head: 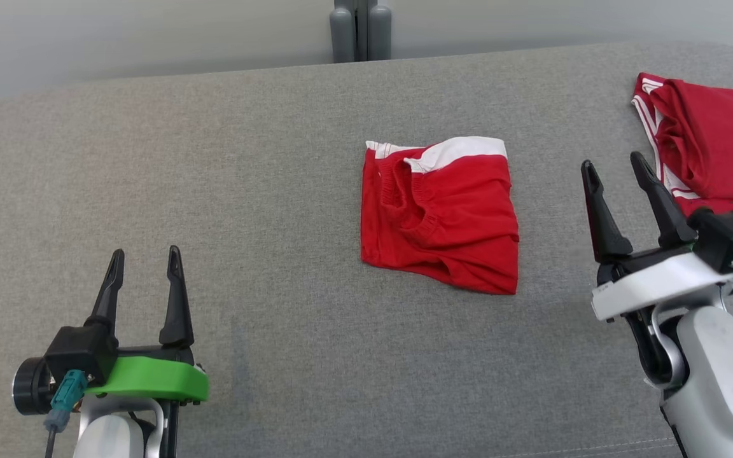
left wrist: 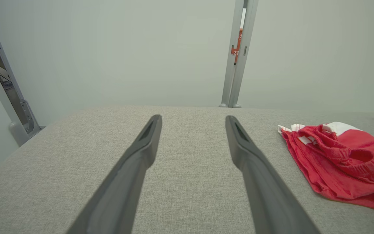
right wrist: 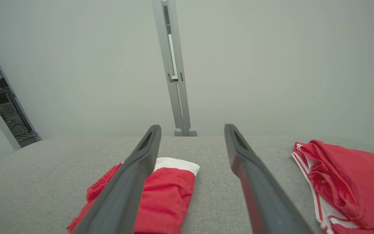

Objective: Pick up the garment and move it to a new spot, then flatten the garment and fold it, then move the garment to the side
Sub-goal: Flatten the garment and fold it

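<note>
Right claw [head: 613,160] noted wide open, nothing held, just right of folded garment [head: 443,216], which was laid at middle of grey bench [head: 265,159]. Left claw [head: 145,251] noted wide open, empty, well apart from garment. Other red cloth [head: 716,146] noted at bench's right edge.

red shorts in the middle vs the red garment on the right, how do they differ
The red shorts lie centrally, compactly folded; the right garment lies at the edge, partly cropped. The red shorts carry a broad white band; the right garment has thin white stripes. Both are red.
</note>
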Robot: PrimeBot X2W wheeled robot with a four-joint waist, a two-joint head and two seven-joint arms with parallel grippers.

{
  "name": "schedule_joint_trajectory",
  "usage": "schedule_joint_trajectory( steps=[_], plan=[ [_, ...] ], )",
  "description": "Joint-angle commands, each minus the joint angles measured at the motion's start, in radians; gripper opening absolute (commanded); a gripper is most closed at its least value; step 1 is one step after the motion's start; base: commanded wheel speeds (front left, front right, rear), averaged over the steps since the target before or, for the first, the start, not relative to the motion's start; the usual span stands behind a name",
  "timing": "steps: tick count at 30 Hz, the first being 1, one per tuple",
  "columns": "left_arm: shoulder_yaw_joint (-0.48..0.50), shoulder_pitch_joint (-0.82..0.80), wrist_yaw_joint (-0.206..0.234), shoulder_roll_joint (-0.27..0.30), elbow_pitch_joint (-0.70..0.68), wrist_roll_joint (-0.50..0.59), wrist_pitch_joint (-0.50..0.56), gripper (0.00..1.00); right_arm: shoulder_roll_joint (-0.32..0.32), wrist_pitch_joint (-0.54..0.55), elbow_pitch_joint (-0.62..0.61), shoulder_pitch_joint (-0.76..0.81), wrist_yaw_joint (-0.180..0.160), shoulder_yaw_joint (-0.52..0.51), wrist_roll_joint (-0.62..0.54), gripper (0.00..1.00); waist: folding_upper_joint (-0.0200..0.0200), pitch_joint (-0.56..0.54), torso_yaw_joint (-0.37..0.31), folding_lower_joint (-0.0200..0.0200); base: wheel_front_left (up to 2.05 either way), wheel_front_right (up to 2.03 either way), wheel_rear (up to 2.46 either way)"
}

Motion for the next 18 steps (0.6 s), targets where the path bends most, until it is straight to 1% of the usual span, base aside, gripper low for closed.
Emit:
schedule_joint_trajectory(
  steps=[1,4,8,18],
  plan=[
    [0.008,0.013,-0.002,0.004,-0.002,0.010,-0.003,1.00,0.005,-0.002,-0.029,0.040,-0.001,-0.015,-0.010,1.00,-0.0001,-0.013,-0.010,0.0000,0.00,0.00,0.00],
    [0.015,0.020,-0.007,0.006,-0.003,0.017,-0.003,1.00,0.016,-0.002,-0.096,0.108,-0.001,-0.043,-0.030,1.00,-0.0001,-0.026,-0.014,0.0000,0.00,0.00,0.00],
    [0.024,0.034,-0.008,0.007,-0.008,0.027,-0.003,1.00,0.037,-0.002,-0.156,0.188,-0.001,-0.079,-0.050,1.00,-0.0001,-0.044,-0.014,0.0000,0.00,0.00,0.00],
    [0.043,0.083,-0.011,0.020,-0.005,0.029,-0.003,1.00,0.095,-0.002,-0.263,0.329,-0.001,-0.119,-0.119,1.00,-0.0001,-0.091,-0.002,0.0000,0.00,0.00,0.00]
  ],
)
